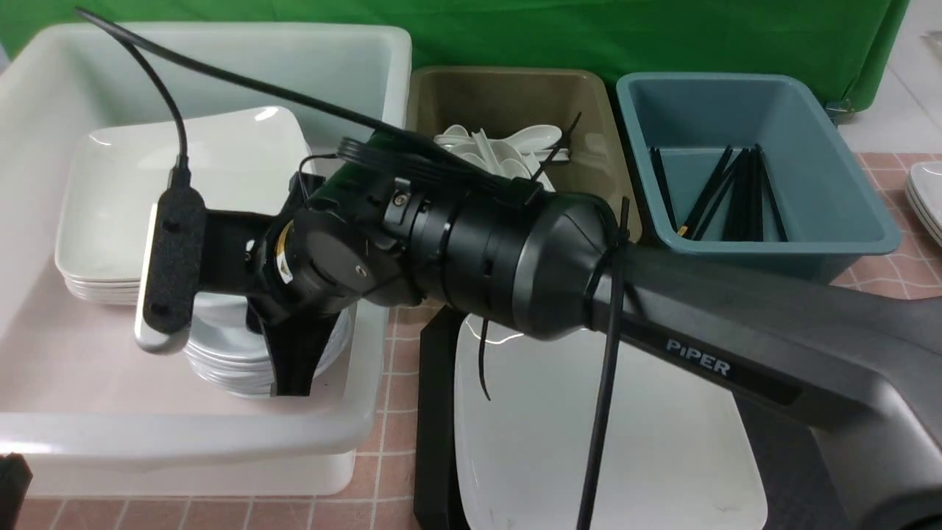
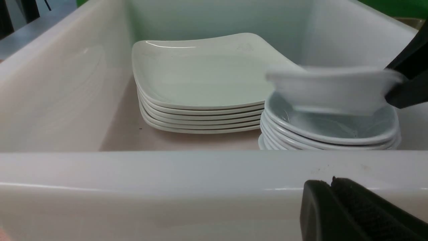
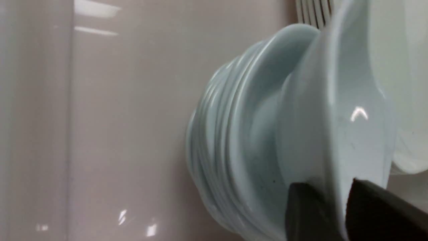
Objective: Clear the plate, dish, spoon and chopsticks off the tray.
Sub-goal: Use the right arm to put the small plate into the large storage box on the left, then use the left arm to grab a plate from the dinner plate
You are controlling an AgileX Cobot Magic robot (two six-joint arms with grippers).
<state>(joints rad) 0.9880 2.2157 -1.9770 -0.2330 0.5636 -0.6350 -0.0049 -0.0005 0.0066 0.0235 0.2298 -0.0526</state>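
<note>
1. The right tool had one jaw on either side of the rim of the dish. I could not tell whether they were pinching it or had let go.
2. The dish, blurred, hung tilted just above the stack of dishes. That stack stood by the near right corner of the white tub, beside the stack of plates.
3. The left tool was closed on nothing, just outside the tub's near wall.
4. The plate lay on the tray, on the counter right of the tub, beneath the right forearm.
5. I judged the plate came next. It lay to the right of the right tool, so that arm looked nearer.
</note>
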